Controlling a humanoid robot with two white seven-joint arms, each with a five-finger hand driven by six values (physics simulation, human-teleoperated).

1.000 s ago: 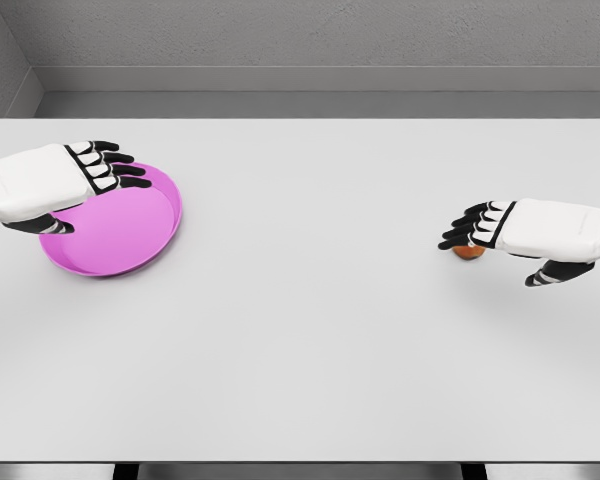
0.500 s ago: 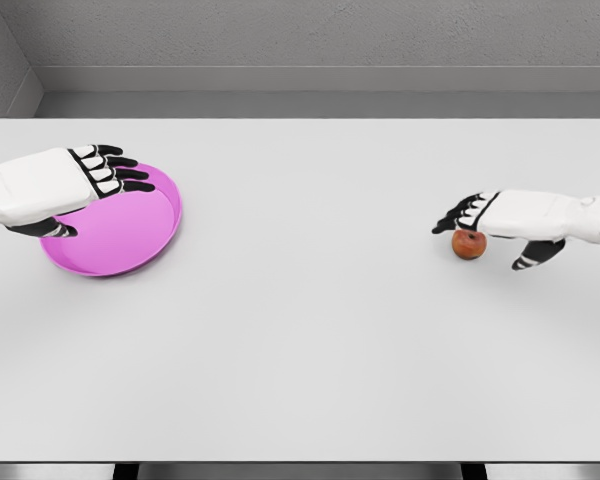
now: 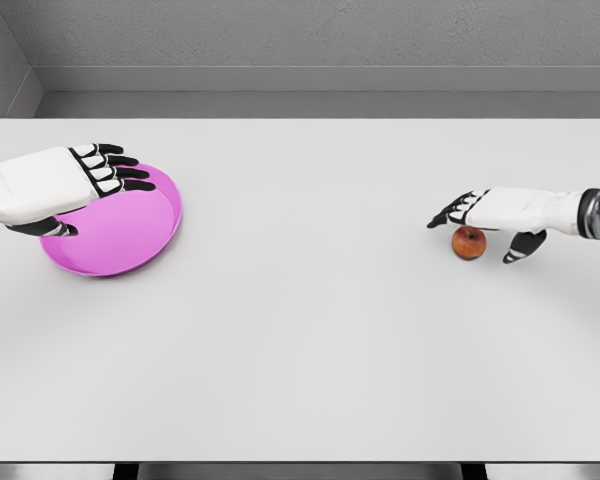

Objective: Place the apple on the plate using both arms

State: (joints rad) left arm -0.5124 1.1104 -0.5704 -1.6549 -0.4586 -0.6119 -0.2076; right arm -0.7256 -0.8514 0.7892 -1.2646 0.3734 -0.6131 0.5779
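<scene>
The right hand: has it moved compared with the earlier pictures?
Yes. The right hand has drawn back toward the table's far edge, so the apple, earlier mostly hidden beneath it, now shows in full.

Simulated test cell, not a lived-in room: plain white table (image 3: 310, 330) w/ flat, even render shading, bare grey textured walls (image 3: 310, 30) behind & at left, grey floor strip betw. table & wall.

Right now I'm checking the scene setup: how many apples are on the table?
1. The small red round apple sits on the white table at the right side, just under the right robot hand. Only the hands could hide another.
</scene>
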